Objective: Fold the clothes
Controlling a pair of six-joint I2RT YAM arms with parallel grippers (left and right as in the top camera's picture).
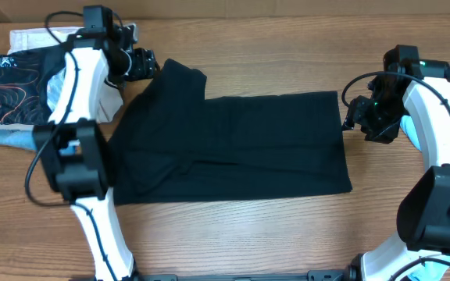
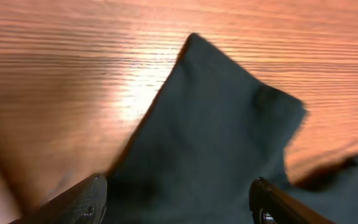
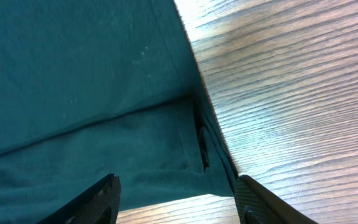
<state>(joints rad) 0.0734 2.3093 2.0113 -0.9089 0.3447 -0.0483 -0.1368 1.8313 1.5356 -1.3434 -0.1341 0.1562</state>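
Garment: a black garment (image 1: 241, 144) lies spread flat across the middle of the wooden table (image 1: 287, 47), its long side running left to right.
Garment edges: the right edge is straight and ends just short of the right arm. The near edge is straight. The far left corner juts up as a point toward the left arm.
Open room: bare wood shows in a wide band along the far side, in an equally wide strip along the near side, and to the right past the cloth's edge.
Left side: a pile of clothes (image 1: 14, 78), dark patterned, white and pale blue, sits at the far left corner beside the left arm.
Left gripper (image 1: 141, 64): fingers spread wide in the wrist view, hanging over the pointed corner of the cloth (image 2: 216, 137). They do not touch it.
Right gripper (image 1: 359, 117): fingers also wide apart, holding nothing. They straddle the cloth's right edge (image 3: 73, 81), with fabric to one side and wood to the other.
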